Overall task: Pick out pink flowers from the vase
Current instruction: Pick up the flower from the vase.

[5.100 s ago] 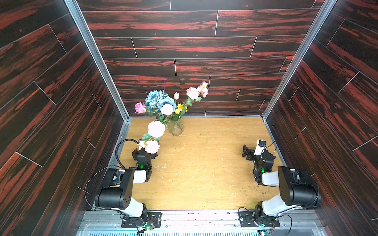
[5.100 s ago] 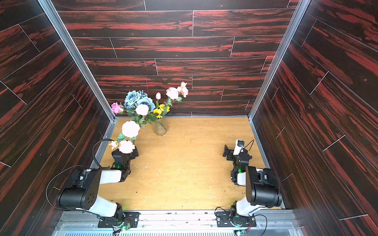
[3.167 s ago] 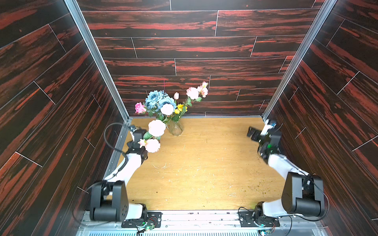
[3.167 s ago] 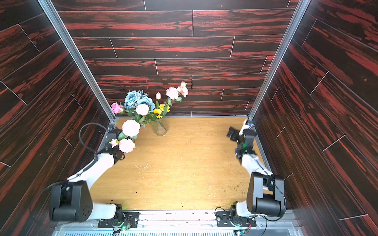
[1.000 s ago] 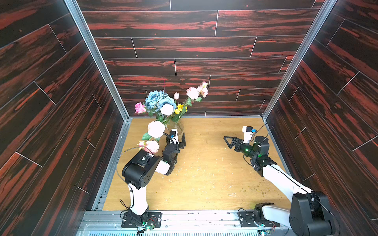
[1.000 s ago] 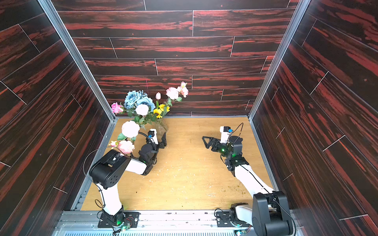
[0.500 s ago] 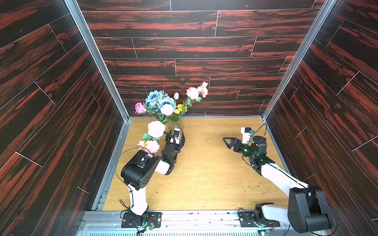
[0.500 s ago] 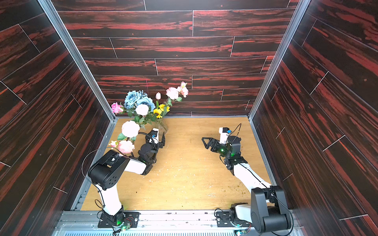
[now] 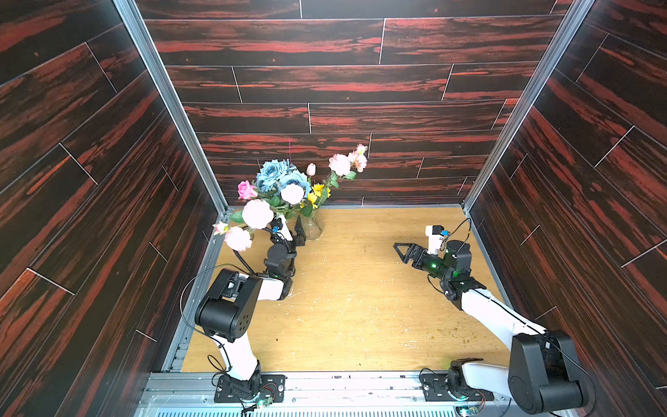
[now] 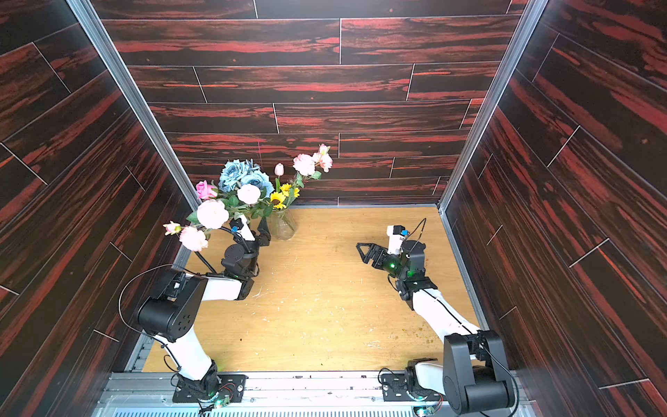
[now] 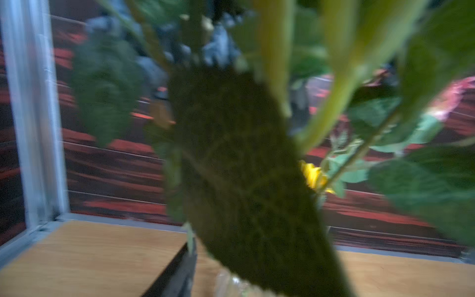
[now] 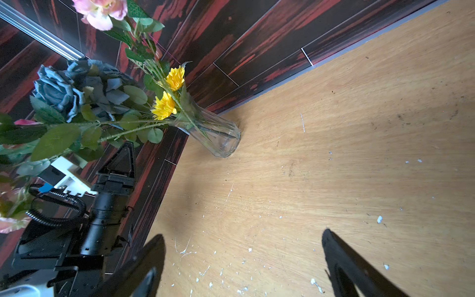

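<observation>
At the back left of the table [image 9: 361, 307], the left gripper [image 9: 299, 226] is raised just beside the vase [image 9: 313, 229], on its left, pointed toward the back wall [image 9: 325, 119] under the leaves; whether it is clenched on a stem or merely set among them is not to be made out, its wrist view being blurred and largely blocked by a dark leaf [image 11: 244, 167], with only one finger [image 11: 180, 270] seen at the edge; the vase is stood upright near the back wall, the stems gathered in its neck; the pink flowers [image 9: 257, 213] are spread outward from it: two large pale blooms [image 9: 238, 238] are hung out to the left above the left arm, a deeper pink rose [image 9: 247, 190] is set behind them, a paler bloom [image 9: 292, 193] sits mid-bunch, a slim tulip bud [image 9: 310, 169] is held upright, and a spray [image 9: 346, 162] is leaned to the right; blue roses [image 9: 278, 175] are massed at the top and sunflowers [image 9: 318, 189] are tucked just above the neck; well apart, over the right half of the table, the right gripper [image 9: 401, 250] is held above the wood and aimed toward the vase, its jaws spread wide with nothing between them; in its wrist view both fingers [image 12: 144, 264] are seen framing bare, scratched wood.
</observation>
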`<move>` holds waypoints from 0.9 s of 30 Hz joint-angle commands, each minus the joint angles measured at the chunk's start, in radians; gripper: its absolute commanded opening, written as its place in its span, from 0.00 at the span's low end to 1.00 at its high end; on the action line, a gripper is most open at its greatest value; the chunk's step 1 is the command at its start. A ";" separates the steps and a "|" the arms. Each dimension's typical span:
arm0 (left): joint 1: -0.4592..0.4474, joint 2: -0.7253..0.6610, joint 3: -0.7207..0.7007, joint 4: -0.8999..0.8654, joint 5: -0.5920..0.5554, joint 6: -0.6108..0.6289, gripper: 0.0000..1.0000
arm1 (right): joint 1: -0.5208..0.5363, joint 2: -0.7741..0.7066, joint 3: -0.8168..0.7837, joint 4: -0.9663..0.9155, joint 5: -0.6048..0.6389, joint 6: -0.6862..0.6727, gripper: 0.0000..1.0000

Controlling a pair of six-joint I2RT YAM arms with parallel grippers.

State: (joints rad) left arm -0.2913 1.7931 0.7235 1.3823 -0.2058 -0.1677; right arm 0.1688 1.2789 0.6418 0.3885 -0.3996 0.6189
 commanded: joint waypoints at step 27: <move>-0.003 0.135 0.174 0.028 -0.033 -0.113 0.55 | 0.004 0.007 0.015 -0.028 0.016 -0.005 0.96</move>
State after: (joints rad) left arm -0.2966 1.9289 0.8871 1.3808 -0.1608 -0.2993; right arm 0.1688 1.2789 0.6418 0.3592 -0.3817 0.6170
